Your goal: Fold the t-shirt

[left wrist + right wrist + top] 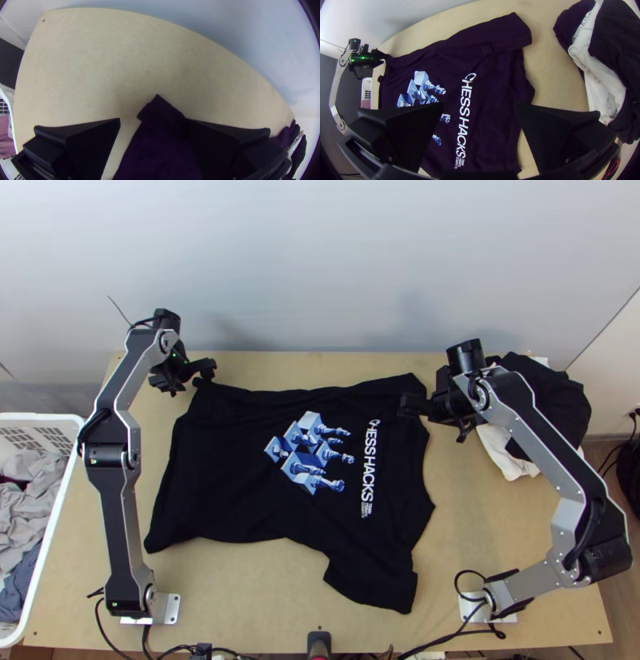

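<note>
The shirt (232,460) lies spread on the table (264,604), fingers parted on both left gripper (153,120) and right gripper (479,105), so pinch hem corner (159,108) and far sleeve (510,33) squarely before lifting evenly together.

Bright, diffuse light, soft shadows on the pale wall (320,276), bent edges and dark corners in wrist views

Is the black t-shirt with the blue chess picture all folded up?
No, the black t-shirt lies mostly spread out on the light wooden table.
</note>
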Controlling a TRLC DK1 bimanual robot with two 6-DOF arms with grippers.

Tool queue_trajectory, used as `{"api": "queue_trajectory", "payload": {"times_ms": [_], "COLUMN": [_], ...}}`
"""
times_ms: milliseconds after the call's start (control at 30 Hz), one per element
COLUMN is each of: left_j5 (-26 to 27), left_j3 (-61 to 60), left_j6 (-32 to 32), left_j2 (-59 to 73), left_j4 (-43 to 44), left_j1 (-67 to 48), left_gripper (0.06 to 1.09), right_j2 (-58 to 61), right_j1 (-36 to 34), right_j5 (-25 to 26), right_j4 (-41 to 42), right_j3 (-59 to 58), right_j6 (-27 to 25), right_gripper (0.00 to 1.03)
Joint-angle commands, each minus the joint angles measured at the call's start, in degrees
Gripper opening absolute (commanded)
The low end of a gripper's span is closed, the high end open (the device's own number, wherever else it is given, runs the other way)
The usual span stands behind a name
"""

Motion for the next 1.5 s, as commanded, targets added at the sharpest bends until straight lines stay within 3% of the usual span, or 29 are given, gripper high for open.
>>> {"api": "queue_trajectory", "payload": {"times_ms": [0, 100, 367, 400, 667, 767, 933, 1367, 1467], "left_j5": [-0.1, -0.4, -1.2, -1.1, -1.2, -1.1, -1.2, -1.1, -1.1], "left_j3": [0.8, 0.8, 0.7, 0.7, 0.8, 0.7, 0.8, 0.9, 0.9], "left_j6": [-0.9, -1.7, -2.1, -2.0, -1.9, -1.8, -1.7, -1.8, -1.8], "left_j2": [1.5, 1.4, 1.1, 1.0, -1.0, -1.9, -3.0, -3.2, -3.2], "left_j4": [1.9, 3.3, 5.4, 5.7, 6.7, 7.0, 7.4, 7.6, 7.6], "left_j1": [-1.0, -1.4, -1.8, -1.6, -1.3, -1.2, -0.7, -0.4, -0.4], "left_gripper": [0.93, 0.68, 0.13, 0.1, 0.1, 0.1, 0.1, 0.1, 0.1], "right_j2": [1.1, 1.9, 6.3, 7.1, 17.6, 21.8, 26.9, 32.9, 33.4], "right_j1": [-0.3, -1.0, -2.4, -2.7, -4.4, -5.4, -6.7, -7.0, -6.2], "right_j5": [0.0, 0.0, 0.1, 0.2, 1.0, 5.4, 8.2, 8.5, 8.5], "right_j4": [0.0, 0.1, 1.1, 1.6, 4.1, 6.4, 8.4, 8.4, 8.4], "right_j3": [0.9, 1.3, 5.3, 5.9, 13.3, 16.2, 19.7, 23.1, 24.1], "right_j6": [-0.2, -0.4, -0.3, -0.2, -0.3, -0.3, -0.4, -1.2, -1.3], "right_gripper": [0.99, 0.99, 0.99, 0.99, 0.99, 0.99, 0.99, 0.99, 0.88]}}
